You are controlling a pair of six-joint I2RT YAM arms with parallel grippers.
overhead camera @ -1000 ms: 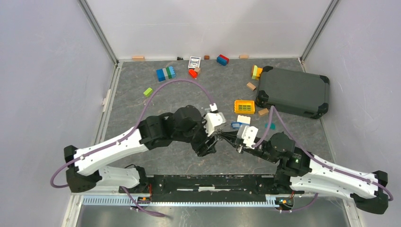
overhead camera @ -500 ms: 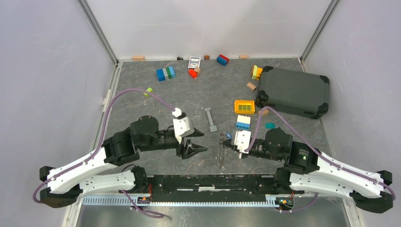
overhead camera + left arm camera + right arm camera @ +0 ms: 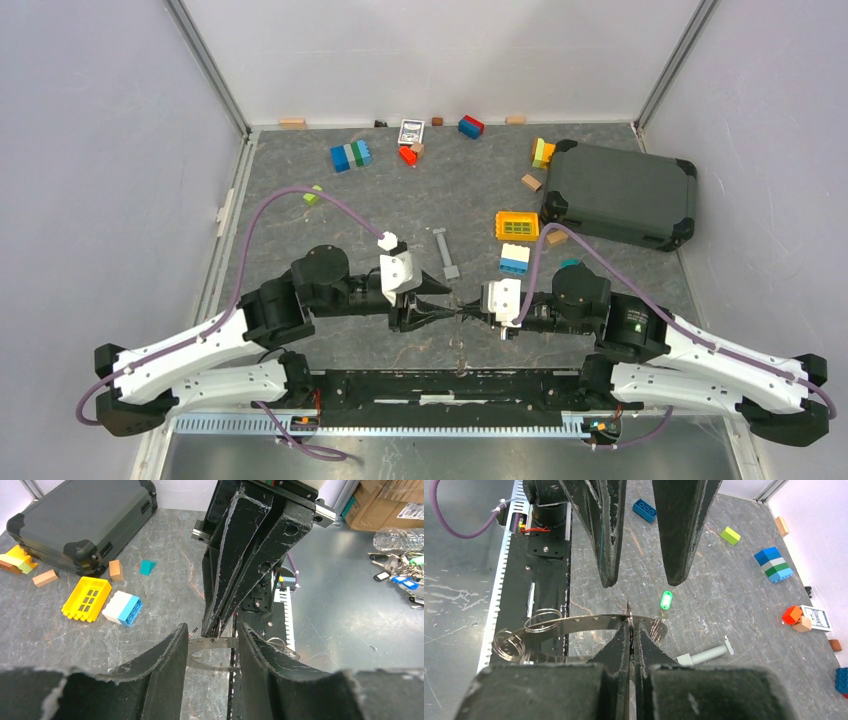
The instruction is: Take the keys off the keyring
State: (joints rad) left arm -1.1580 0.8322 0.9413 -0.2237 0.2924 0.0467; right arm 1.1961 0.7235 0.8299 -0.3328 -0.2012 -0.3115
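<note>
Silver wire loops form the keyring [image 3: 542, 619], coiled at one end of a thin, curved perforated strip [image 3: 589, 622] of the same metal. Near the strip's other end is one of the keys [image 3: 666, 601], small, with a bright green head. Whether it hangs from the strip or lies on the table [image 3: 734, 580] cannot be told. Right gripper [image 3: 631, 626]: fingers pressed together, clamped on a thin wire ring partway along the strip and holding it close to the table's front edge, between the two arms. Left gripper [image 3: 212, 627]: fingers apart, the strip showing in the gap between them. Grey metal bar [image 3: 705, 654]: flat on the table, apart from the strip
</note>
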